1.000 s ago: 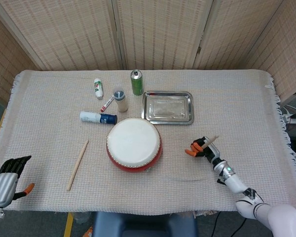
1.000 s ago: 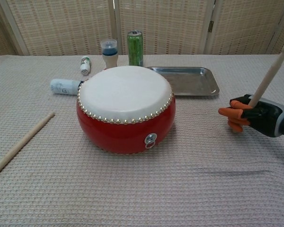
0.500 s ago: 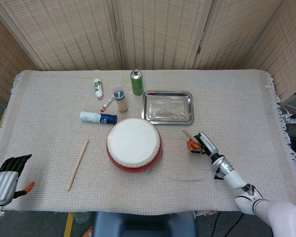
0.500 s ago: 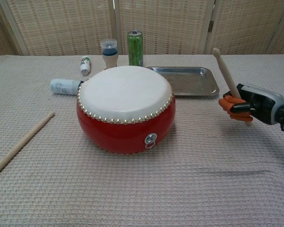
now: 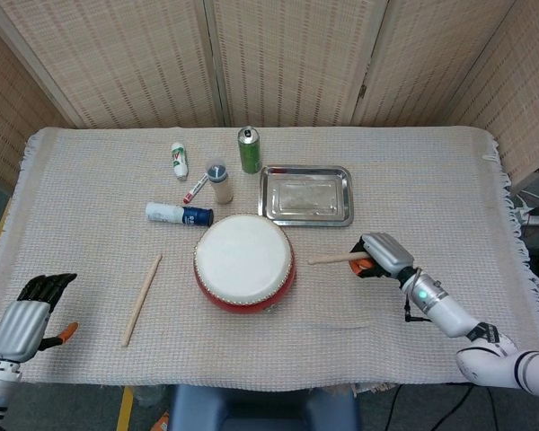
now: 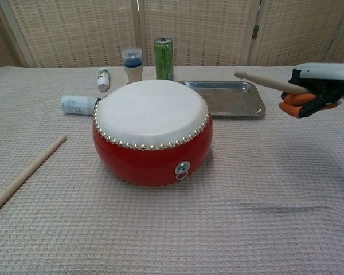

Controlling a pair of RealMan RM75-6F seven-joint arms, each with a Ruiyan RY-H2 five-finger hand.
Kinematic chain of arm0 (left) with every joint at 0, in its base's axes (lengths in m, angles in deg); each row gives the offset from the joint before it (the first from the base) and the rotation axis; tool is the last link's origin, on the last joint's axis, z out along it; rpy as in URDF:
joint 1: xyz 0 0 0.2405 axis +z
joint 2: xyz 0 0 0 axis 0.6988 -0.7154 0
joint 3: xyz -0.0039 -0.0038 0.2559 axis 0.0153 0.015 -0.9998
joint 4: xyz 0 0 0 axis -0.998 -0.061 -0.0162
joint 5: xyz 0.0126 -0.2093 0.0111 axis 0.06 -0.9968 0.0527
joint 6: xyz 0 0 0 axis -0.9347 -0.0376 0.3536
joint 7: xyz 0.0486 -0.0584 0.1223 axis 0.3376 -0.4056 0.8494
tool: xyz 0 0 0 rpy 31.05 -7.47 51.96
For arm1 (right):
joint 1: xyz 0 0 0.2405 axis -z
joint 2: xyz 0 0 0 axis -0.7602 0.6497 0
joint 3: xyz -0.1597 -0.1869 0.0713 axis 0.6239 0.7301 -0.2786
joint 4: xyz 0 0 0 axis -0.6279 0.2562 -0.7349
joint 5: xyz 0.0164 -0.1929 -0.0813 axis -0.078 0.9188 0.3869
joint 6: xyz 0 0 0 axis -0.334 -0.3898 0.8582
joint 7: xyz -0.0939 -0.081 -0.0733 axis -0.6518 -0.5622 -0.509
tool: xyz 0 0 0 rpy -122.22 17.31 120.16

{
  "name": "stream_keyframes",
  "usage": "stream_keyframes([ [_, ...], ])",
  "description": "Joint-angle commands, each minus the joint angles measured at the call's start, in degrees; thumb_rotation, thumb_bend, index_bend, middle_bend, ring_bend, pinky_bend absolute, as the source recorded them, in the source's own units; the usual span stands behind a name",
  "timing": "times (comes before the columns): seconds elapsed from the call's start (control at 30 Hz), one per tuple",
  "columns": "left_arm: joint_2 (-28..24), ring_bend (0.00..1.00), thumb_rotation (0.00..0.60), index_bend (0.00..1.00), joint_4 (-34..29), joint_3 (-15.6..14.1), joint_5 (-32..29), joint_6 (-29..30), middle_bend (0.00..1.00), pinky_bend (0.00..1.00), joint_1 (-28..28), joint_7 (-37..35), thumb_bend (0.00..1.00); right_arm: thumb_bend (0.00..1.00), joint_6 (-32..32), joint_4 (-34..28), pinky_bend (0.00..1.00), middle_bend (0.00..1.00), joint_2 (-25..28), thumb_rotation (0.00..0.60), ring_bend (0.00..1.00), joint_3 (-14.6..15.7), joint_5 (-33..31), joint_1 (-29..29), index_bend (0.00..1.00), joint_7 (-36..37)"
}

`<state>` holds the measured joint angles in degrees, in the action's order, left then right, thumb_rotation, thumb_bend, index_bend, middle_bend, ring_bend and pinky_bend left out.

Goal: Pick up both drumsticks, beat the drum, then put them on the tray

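Overhead, beige woven tablecloth [image 5: 431, 180], wicker screens [image 5: 287, 58] behind, steel tray [image 5: 305, 195]

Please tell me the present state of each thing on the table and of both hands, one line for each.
Right hand: grips one drumstick, raised, tip toward the drum.
Left hand: holds nothing, fingers apart, at the table edge.
Second drumstick: lying on the cloth, untouched.
Drum: upright, skin up.
Tray: nothing in it.
Green can: upright.
Small capped bottle: upright.
White tube: lying down.
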<state>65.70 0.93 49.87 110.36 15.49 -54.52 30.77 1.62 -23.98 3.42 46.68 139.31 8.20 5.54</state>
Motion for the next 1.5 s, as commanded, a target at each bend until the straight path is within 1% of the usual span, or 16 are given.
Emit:
stream_keyframes([
  [0.03,0.91,0.16,0.6,0.19,0.4,1.44,-1.87,-3.55,0.17,0.15,-2.49,-1.34,0.29,0.65,1.48,-7.84,1.0,1.0,6.93,0.6,1.0,-3.02,-7.13,-0.46,1.0,-8.73],
  [0.13,2.32,0.2,0.6,0.27,0.08,2.56,-4.91,-7.2,0.22,0.2,-4.3,-0.71,0.29,0.65,0.58,-10.54,1.0,1.0,8.52,0.6,1.0,-3.66,-8.64,0.15,1.0,-10.84],
  [0.2,2.57,0.2,0.6,0.3,-1.39,2.79,-7.73,-10.84,0.24,0.21,-5.54,0.95,0.3,0.65,0.1,-11.72,1.0,1.0,9.33,0.6,1.0,-3.85,-9.13,0.64,1.0,-11.75],
  [0.27,2.62,0.21,0.6,0.3,-3.47,3.23,-10.89,-14.26,0.24,0.22,-6.89,3.5,0.3,0.65,-0.12,-12.37,1.0,1.0,9.92,0.6,1.0,-3.95,-9.43,1.05,1.0,-12.34],
  [0.4,4.13,0.21,0.6,0.3,-6.28,4.74,-18.12,-18.3,0.23,0.21,-8.93,8.36,0.3,0.65,-0.47,-12.92,1.0,1.0,10.51,0.6,1.0,-4.19,-9.15,1.73,1.0,-12.28],
  [0.57,7.1,0.21,0.6,0.32,-9.21,7.24,-29.13,-19.39,0.22,0.21,-10.87,14.51,0.3,0.65,-0.53,-12.79,1.0,1.0,11.15,0.6,1.0,-4.28,-7.83,2.43,1.0,-11.3],
  [0.67,7.91,0.21,0.6,0.33,-10.56,7.99,-33.68,-19.93,0.21,0.21,-11.93,16.52,0.3,0.65,-0.7,-12.59,1.0,1.0,11.48,0.6,1.0,-4.48,-7.17,2.81,1.0,-10.34],
  [0.77,8.06,0.19,0.6,0.34,-12.21,7.91,-38.63,-20.98,0.2,0.22,-13.33,19.39,0.3,0.65,-1.01,-12.25,1.0,1.0,11.8,0.6,1.0,-4.76,-6.19,3.28,1.0,-8.66],
  [0.93,8.86,0.18,0.6,0.34,-13.22,7.73,-41.12,-20.83,0.19,0.22,-14.21,20.78,0.29,0.65,-1.11,-11.76,1.0,1.0,11.92,0.6,1.0,-4.76,-5.24,3.68,1.0,-7.22],
  [1.13,12.63,0.18,0.6,0.33,-12.5,6.26,-43.04,-17.41,0.18,0.21,-15.59,25.9,0.29,0.65,-1.42,-10.5,1.0,1.0,11.92,0.6,1.0,-4.77,-3.64,4.4,1.0,-4.29],
  [1.3,16.16,0.18,0.6,0.33,-9.69,5.11,-43.28,-13.97,0.17,0.21,-16.52,30.55,0.29,0.65,-1.78,-9.79,1.0,1.0,12.01,0.6,1.0,-4.77,-2.71,4.96,1.0,-2.41],
  [1.4,17.85,0.18,0.6,0.33,-8.39,4.82,-43.67,-11.63,0.17,0.21,-16.68,32.97,0.29,0.65,-1.97,-9.49,1.0,1.0,12.1,0.6,1.0,-4.81,-2.3,5.19,1.0,-1.65],
  [1.5,18.41,0.18,0.6,0.34,-8.53,4.91,-44.14,-10.85,0.17,0.21,-16.58,33.42,0.29,0.65,-2.19,-9.35,1.0,1.0,12.2,0.6,1.0,-4.91,-1.85,5.35,1.0,-0.87],
])
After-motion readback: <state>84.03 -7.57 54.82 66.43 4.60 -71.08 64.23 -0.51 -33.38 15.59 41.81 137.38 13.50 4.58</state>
